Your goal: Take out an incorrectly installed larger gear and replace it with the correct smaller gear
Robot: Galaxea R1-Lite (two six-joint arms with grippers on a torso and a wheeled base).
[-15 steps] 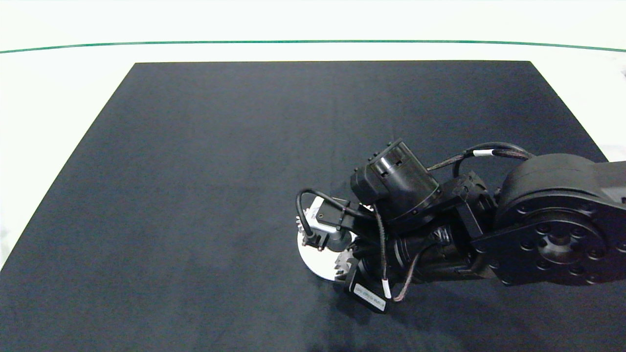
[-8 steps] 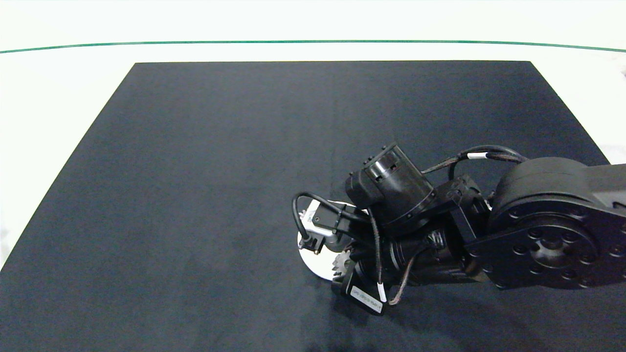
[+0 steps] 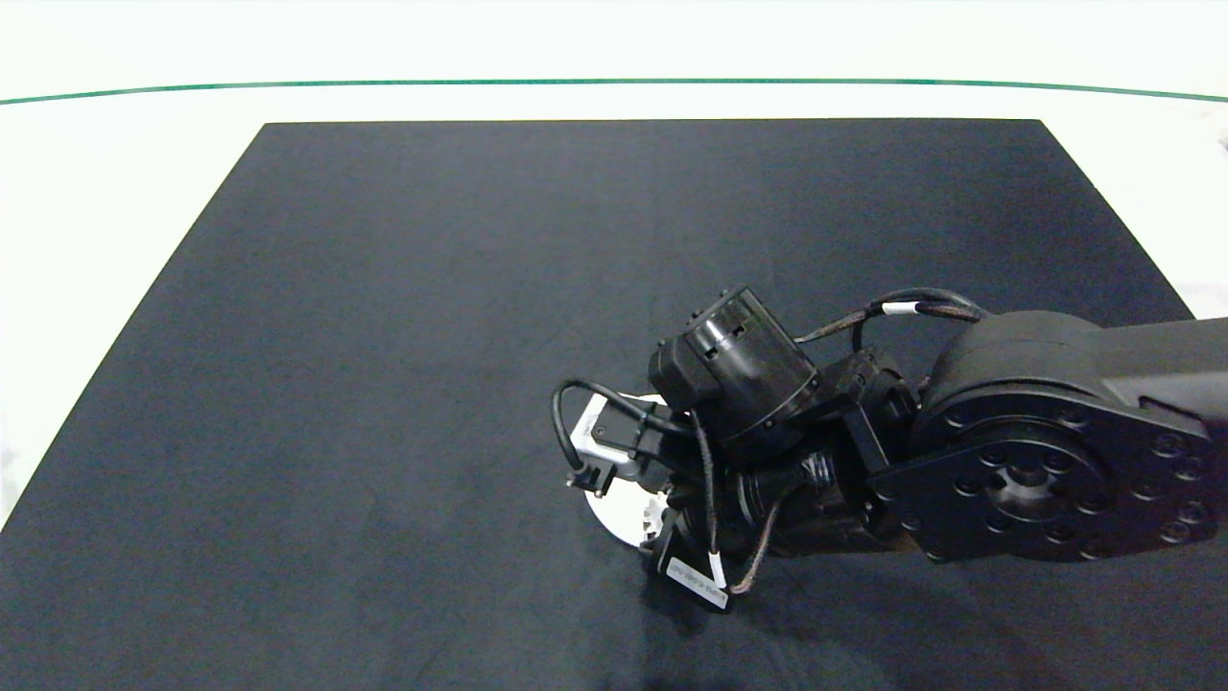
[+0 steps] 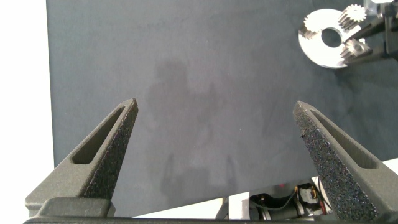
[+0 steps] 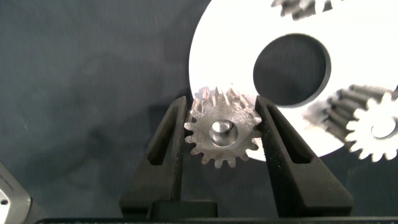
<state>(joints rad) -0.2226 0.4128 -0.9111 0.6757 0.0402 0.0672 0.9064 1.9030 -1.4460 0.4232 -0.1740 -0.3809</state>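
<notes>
The smaller gear [image 5: 222, 146], silver with short even teeth, sits between the fingers of my right gripper [image 5: 221, 103], which is shut on it. It hangs at the rim of the white round plate [image 5: 224, 56], and a post shows in its bore. I cannot tell whether it rests on the plate. From above, the right arm [image 3: 1007, 470] covers most of the plate [image 3: 614, 504], and only a few gear teeth [image 3: 656, 513] peek out. The larger gear is hidden. My left gripper [image 4: 214, 137] hangs open above bare black mat, apart from the plate [image 4: 314, 46].
Two other small gears [image 5: 373, 127] [image 5: 298, 6] stand on the plate around its big centre hole. The black mat [image 3: 384, 384] spreads wide to the left and back of the plate, with white table around it. A camera cable [image 3: 566, 432] loops beside the plate.
My right arm has slid slightly left, and the gear is at the plate's rim. The plate has stayed put.
</notes>
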